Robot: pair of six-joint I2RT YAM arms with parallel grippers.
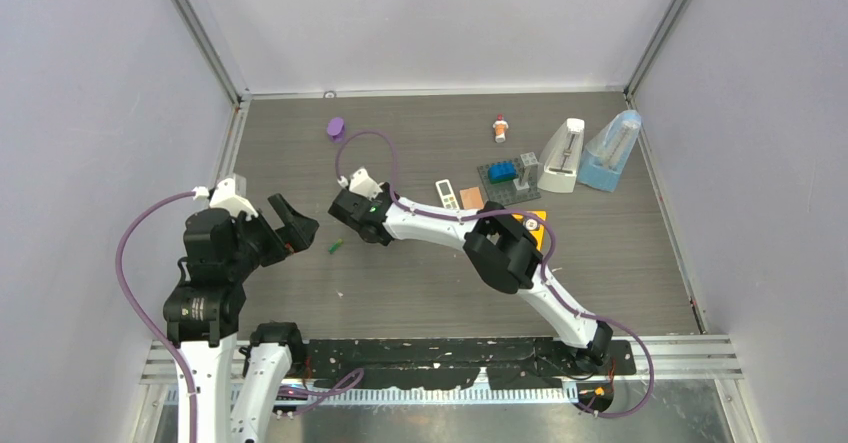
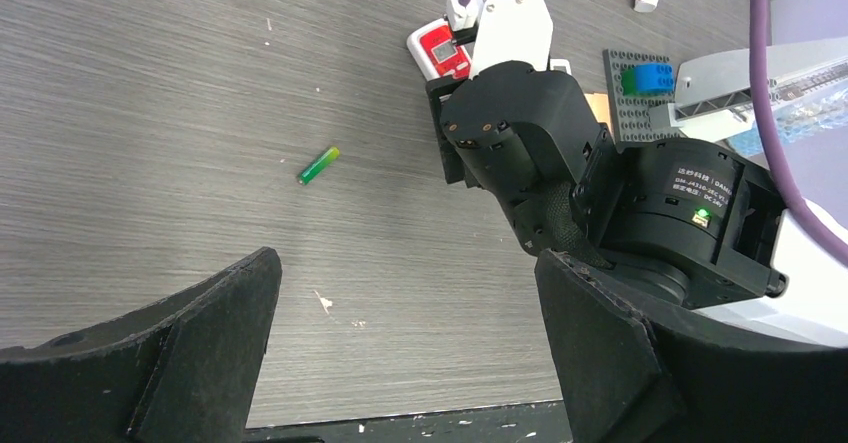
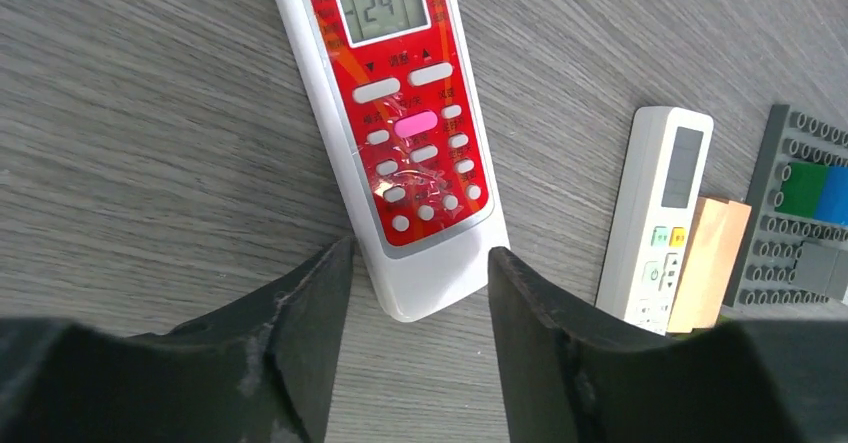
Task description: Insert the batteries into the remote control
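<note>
A red-faced remote (image 3: pixel 400 113) with a white body lies face up on the table, its display reading 24. My right gripper (image 3: pixel 420 263) is open, with its jaws on either side of the remote's near end. The left finger (image 3: pixel 310 303) touches the remote's edge and the right finger is at the edge too. In the top view my right gripper (image 1: pixel 348 203) covers most of the remote. A green battery (image 2: pixel 318 165) lies loose on the table, and also shows in the top view (image 1: pixel 335 247). My left gripper (image 2: pixel 405 273) is open and empty, left of the battery (image 1: pixel 300 225). No other batteries show.
A second, white remote (image 3: pixel 655 213) lies right of the red one, beside a tan block (image 3: pixel 710 263) and a grey brick plate (image 1: pixel 508 178). A purple object (image 1: pixel 336 128), a small orange-and-white toy (image 1: pixel 500 128) and two metronome-like stands (image 1: pixel 565 155) sit at the back.
</note>
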